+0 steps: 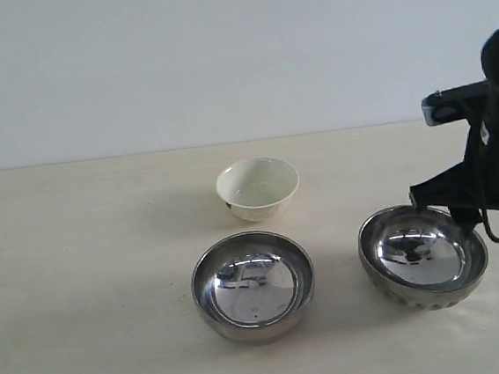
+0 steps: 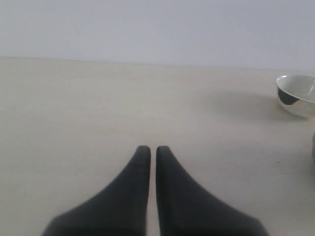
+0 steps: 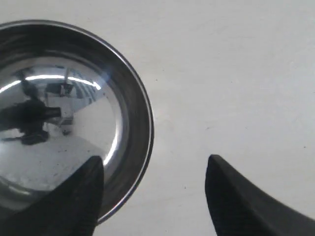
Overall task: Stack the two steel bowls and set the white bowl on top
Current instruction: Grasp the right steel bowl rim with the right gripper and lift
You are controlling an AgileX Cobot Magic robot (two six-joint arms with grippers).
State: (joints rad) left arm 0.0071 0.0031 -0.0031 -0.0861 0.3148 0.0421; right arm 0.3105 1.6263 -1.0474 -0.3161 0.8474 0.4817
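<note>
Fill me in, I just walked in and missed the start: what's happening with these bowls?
The right gripper, open, is coming down to the rim of the right steel bowl, not yet closed on it. The left gripper is shut and empty over the table. The other steel bowl and the white bowl sit apart from each other; nothing is stacked yet.

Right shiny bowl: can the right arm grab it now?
Probably yes. The right gripper is open, its jaws still above the rim of the right shiny bowl, with nothing in the way.
</note>
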